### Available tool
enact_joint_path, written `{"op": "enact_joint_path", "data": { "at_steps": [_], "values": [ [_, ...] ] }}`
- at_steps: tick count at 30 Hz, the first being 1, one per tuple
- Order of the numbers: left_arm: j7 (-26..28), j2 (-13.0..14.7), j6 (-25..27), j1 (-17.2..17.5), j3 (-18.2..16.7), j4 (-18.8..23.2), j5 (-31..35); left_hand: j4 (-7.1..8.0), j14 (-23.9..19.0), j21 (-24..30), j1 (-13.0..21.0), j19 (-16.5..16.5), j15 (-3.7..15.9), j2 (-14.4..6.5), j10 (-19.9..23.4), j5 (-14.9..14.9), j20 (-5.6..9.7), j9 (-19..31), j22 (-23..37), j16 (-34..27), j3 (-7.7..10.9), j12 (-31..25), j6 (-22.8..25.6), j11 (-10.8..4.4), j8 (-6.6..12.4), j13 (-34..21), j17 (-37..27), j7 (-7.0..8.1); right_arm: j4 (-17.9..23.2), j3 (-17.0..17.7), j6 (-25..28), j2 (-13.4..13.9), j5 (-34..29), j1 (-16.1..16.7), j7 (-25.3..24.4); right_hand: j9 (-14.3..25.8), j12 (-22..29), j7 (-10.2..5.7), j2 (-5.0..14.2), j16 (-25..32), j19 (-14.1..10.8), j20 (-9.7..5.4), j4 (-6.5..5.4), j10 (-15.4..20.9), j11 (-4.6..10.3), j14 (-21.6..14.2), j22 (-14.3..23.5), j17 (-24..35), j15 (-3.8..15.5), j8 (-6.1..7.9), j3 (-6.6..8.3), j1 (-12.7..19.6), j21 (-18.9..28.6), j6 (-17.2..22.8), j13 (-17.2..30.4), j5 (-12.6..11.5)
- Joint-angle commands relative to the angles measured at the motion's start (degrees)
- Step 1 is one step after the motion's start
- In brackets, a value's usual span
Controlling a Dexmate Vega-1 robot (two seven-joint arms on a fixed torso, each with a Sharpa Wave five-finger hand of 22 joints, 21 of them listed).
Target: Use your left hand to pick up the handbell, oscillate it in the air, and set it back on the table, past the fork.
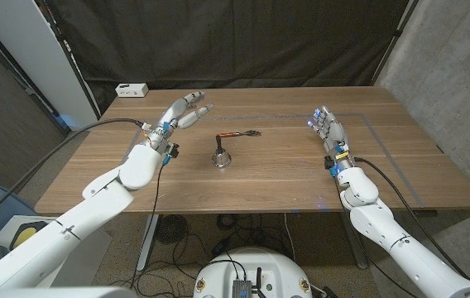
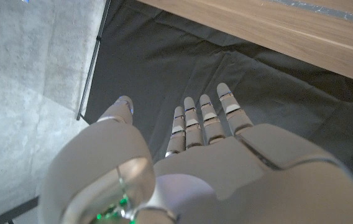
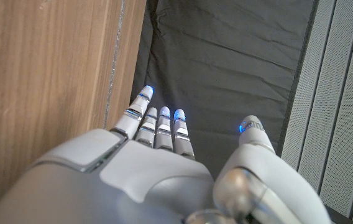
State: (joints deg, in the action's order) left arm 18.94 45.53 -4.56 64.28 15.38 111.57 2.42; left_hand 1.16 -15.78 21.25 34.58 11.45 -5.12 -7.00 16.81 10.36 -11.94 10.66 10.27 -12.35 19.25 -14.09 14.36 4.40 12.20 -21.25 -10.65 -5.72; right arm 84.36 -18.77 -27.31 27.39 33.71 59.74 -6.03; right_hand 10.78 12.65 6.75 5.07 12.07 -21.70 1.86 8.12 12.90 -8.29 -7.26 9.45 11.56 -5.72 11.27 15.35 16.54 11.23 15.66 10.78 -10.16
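Both hands, left hand (image 1: 184, 113) and right hand (image 1: 327, 126), are spread and empty. Handbell (image 1: 221, 156) looks rigid, metallic, bottom-heavy; grip its upright handle, short of the fork (image 1: 237, 133).

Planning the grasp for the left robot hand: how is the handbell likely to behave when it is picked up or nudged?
The handbell looks like metal, so probably rigid and fairly heavy for its size. It stands upright on its flared mouth with a slim handle on top, so a sideways nudge might tip it, and it could then roll. The shiny surface may be slippery.
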Motion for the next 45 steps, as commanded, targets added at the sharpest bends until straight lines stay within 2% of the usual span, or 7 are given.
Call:
{"op": "enact_joint_path", "data": {
  "at_steps": [1,9,19,22,29,36,45],
  "values": [
    [-0.2,-2.6,-7.4,2.2,-3.6,-3.5,-9.1,0.18,-1.3,0.6,-1.2,2.6,-0.41,0.3,1.2,-0.1,0.25,0.2,0.3,-0.3,-0.57,-0.2,1.2,0.50,0.40,0.3,0.0,-0.20,2.1,0.1,0.2,0.9,-1.4,0.1,-0.6,0.2,-0.2,-0.06,-0.21,-0.1,-0.4,-0.18,-0.08,0.6,0.11,-0.6,0.3,0.3,-0.03,-0.10,-0.26,0.5,-0.2,0.2,0.2,0.0],
    [-3.9,-5.2,-11.6,2.5,-4.4,-7.1,-18.0,0.47,-2.6,0.8,-2.4,3.8,-0.33,0.8,2.3,-0.3,0.34,0.1,0.4,-0.5,-1.15,-0.4,1.8,0.35,0.24,0.7,0.0,-0.16,2.0,-0.3,0.5,1.5,-1.5,-0.4,0.6,0.2,-0.3,-0.18,-0.25,-0.2,-0.1,-0.16,-0.12,0.5,0.09,-0.5,0.3,0.4,0.00,-0.12,-0.33,0.4,-0.3,0.2,0.2,0.0],
    [-3.6,-6.8,-10.1,3.9,-5.6,-8.1,-24.2,1.70,-1.6,0.3,-5.8,3.6,-1.25,2.2,1.0,-0.6,0.18,0.1,0.5,0.3,-2.95,0.5,0.7,1.47,-0.76,1.5,-0.2,-0.42,3.8,-0.4,2.5,2.9,-2.6,-0.1,-0.1,0.1,-0.6,-0.26,-0.36,-0.5,0.7,-0.28,-0.16,-0.1,0.00,0.3,0.3,0.4,0.05,-0.51,-0.44,0.3,-0.6,-0.8,0.2,0.0],
    [-4.4,-8.1,-11.4,2.9,-5.3,-10.9,-26.0,2.16,-1.1,-0.2,-7.2,2.9,-1.15,3.0,0.6,-0.6,0.12,0.0,0.5,0.6,-3.77,0.8,0.3,1.55,-0.99,1.7,-0.2,-0.10,3.9,-0.6,2.7,3.1,-2.8,-0.2,0.1,0.1,-0.7,-0.34,-0.39,-0.5,0.8,-0.23,-0.17,-0.2,-0.04,0.4,0.3,0.4,0.04,-0.53,-0.47,0.3,-0.6,-0.9,0.2,0.1],
    [-4.1,-10.2,-10.5,2.2,-4.1,-13.2,-29.3,3.44,3.5,-2.9,-11.3,-1.1,-1.23,4.5,-2.0,-0.1,0.38,-0.1,0.4,2.0,-5.96,2.1,-1.3,1.32,-1.66,3.1,-0.2,0.18,3.4,-1.2,2.7,2.9,-4.0,-0.4,-0.5,0.1,-0.7,-0.38,-0.57,-0.6,1.0,-0.27,-0.12,-0.1,-0.23,0.4,0.3,0.3,0.24,-0.42,-0.56,0.2,-0.6,-0.8,0.2,0.1],
    [-7.2,-12.1,-12.0,0.4,-2.9,-18.1,-33.8,3.52,4.7,-3.9,-12.1,-2.5,-1.41,4.9,-3.3,0.0,1.50,-0.1,0.3,2.1,-6.48,2.6,-2.3,1.96,-1.84,3.6,-0.1,-0.20,3.4,-1.4,3.5,3.0,-3.9,-0.2,-0.7,0.1,-0.9,-0.54,-0.68,-0.7,1.3,-0.52,-0.09,-0.6,0.07,0.7,0.3,0.3,0.35,-0.63,-0.63,0.2,-0.6,-1.5,0.2,0.1],
    [-9.0,-12.7,-13.6,0.1,-1.6,-19.3,-35.8,3.49,5.5,-4.7,-12.5,-3.6,-1.53,5.3,-4.0,0.0,1.24,-0.1,0.3,2.1,-6.79,2.7,-2.6,1.84,-1.77,3.9,-0.1,-0.23,3.6,-1.5,4.1,3.2,-3.5,0.0,-0.7,0.1,-0.9,0.05,-0.72,-0.7,1.5,-0.48,-0.11,-0.6,-0.56,0.8,0.3,0.3,0.06,-0.62,-0.69,0.2,-0.6,-1.6,0.1,0.1]
  ]
}}
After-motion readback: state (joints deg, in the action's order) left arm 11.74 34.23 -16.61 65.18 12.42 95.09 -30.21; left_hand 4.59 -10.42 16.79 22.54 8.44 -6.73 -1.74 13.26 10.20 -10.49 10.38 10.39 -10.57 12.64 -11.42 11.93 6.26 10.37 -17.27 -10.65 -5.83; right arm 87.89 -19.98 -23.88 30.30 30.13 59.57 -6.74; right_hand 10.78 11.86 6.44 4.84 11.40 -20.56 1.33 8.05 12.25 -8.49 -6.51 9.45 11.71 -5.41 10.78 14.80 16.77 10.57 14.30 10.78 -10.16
